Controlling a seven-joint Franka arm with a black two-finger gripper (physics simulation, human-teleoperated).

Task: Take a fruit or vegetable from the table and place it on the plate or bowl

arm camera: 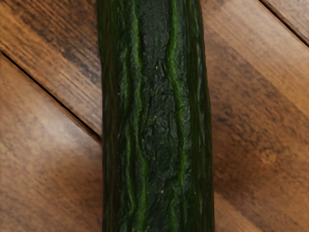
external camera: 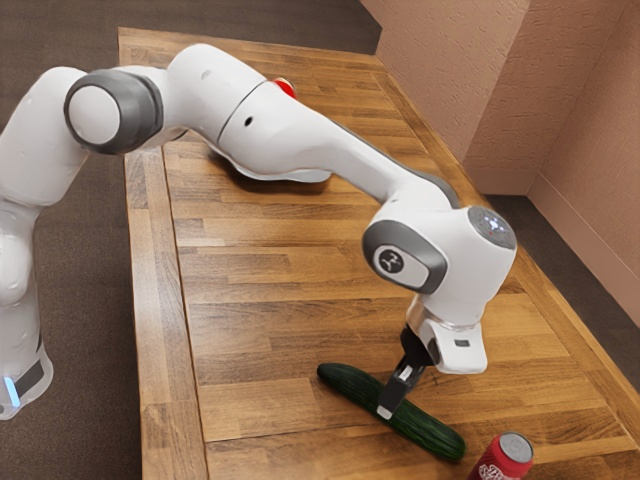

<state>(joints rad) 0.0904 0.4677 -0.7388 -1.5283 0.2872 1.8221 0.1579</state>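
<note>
A long dark green cucumber (external camera: 430, 432) lies flat on the wooden table (external camera: 270, 290), near its front edge. My gripper (external camera: 388, 405) is down at the cucumber's middle, right on it. In the wrist view the cucumber (arm camera: 154, 125) runs straight under my hand, very close, with wood planks on both sides. At the far end of the table, a red thing (external camera: 286, 87) peeks out from behind my arm; what it is stays hidden.
A red soda can (external camera: 503, 460) stands just past the cucumber's end at the exterior view's lower right. Pink walls (external camera: 470, 70) rise beyond the table's far right side. The table's front edge is close to the cucumber.
</note>
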